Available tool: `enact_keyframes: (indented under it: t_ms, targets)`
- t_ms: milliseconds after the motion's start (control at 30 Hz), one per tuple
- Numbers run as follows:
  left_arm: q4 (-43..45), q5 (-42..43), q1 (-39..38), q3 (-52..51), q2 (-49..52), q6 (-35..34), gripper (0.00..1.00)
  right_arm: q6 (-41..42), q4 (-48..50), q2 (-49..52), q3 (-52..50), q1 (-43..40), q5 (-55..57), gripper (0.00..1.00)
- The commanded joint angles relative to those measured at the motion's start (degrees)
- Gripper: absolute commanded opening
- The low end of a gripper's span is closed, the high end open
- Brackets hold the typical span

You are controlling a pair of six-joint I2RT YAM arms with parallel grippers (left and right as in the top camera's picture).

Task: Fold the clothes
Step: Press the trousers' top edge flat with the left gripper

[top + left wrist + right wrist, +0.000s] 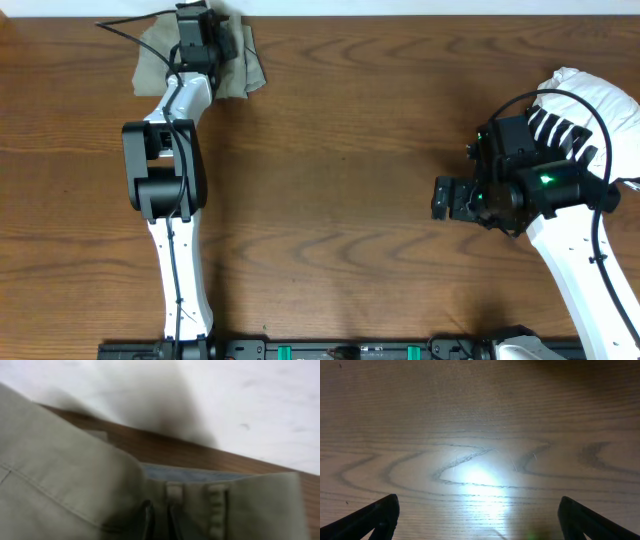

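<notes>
The khaki-beige trousers (pixel 150 62) lie bunched in a small folded heap at the table's far left edge. My left gripper (pixel 198 22) is on top of the heap. In the left wrist view its fingers (pixel 159 521) are nearly together, with the trousers (pixel 60 475) and their waistband between and around them. My right gripper (pixel 446 198) is far off at the right, open and empty. Its two dark fingertips (pixel 479 505) are wide apart over bare wood.
The wooden table (pixel 340 150) ends just behind the trousers, with a white surface beyond. A white padded bundle (pixel 590 95) sits at the far right next to the right arm. A black rail (pixel 330 350) runs along the front edge.
</notes>
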Motion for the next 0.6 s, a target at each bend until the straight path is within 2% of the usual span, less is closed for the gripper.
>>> enact_keyframes:
  t_ms: [0, 233, 567]
  targets:
    - [0.2, 0.8, -1.7, 0.3, -5.6, 0.3, 0.13, -0.7, 0.1, -0.7, 0.6, -0.1, 0.0, 0.99]
    - [-3.4, 0.7, -4.8, 0.2, -5.1, -0.1, 0.13, -0.7, 0.2, -0.7, 0.6, -0.1, 0.0, 0.99]
    - [-4.6, 0.5, -5.0, 0.2, 1.0, -0.3, 0.13, -1.6, 0.0, -0.7, 0.6, -0.1, 0.0, 0.99]
